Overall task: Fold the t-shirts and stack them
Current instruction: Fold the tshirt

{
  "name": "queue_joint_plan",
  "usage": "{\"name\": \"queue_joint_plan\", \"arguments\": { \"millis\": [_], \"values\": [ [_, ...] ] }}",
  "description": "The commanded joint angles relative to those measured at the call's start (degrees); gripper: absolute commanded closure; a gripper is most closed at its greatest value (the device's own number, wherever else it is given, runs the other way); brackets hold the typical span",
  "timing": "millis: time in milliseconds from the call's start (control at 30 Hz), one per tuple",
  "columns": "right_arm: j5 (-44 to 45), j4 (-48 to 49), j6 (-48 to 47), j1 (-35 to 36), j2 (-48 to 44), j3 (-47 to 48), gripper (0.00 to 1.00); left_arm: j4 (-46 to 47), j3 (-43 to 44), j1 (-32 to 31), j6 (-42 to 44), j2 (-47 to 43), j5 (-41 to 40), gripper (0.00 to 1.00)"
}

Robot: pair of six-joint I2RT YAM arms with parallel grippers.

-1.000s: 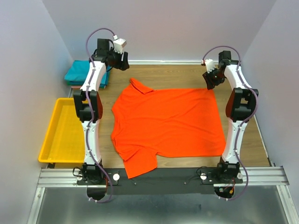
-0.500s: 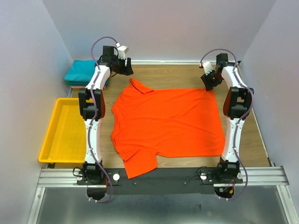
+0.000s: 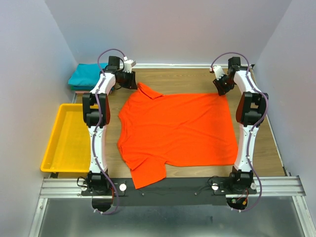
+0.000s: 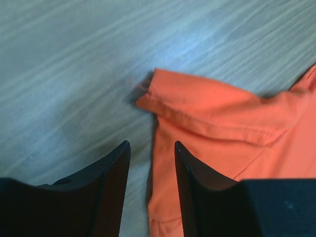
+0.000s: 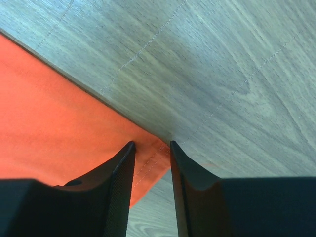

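Top view: orange-red t-shirt [image 3: 177,129] spread flat mid-tabletop [image 3: 173,76]. My left end effector [image 3: 129,79], fingers apart, sits at the shirt's 11 o'clock, with the sleeve hem just beyond its tips toward 1 o'clock. My right end effector [image 3: 220,86], fingers apart, straddles the hem corner at the shirt's 1 o'clock. Teal t-shirt [image 3: 88,75] lies folded at 10 o'clock

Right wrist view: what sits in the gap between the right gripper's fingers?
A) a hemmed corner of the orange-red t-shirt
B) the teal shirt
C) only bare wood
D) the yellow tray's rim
A: a stitched corner of the orange-red t-shirt lies between the parted fingers of the right gripper, with the bare wooden table beyond it.
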Motion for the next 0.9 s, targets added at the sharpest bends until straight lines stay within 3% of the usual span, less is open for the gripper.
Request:
{"name": "queue_joint_plan", "arguments": {
  "millis": [0,467,733,867],
  "values": [
    [1.33,0.05,-2.03,-0.51,2.14,-1.98,0.61,-3.17,0.83,0.61,2.85,-1.99,1.50,0.52],
    [0.18,-0.12,-2.30,-0.51,1.61,-1.98,0.62,-5.19,5.75,-1.76,4.62,4.06,2.64,0.50],
    [-0.87,-0.56,-1.33,-0.51,-0.41,-1.80,0.54,-5.73,7.78,-3.87,5.23,6.19,-0.52,0.50],
    [-1.49,-0.74,-1.50,-0.69,-1.38,-1.54,0.53,-6.95,8.13,-4.40,5.84,6.27,-3.33,0.56]
  ]
}}
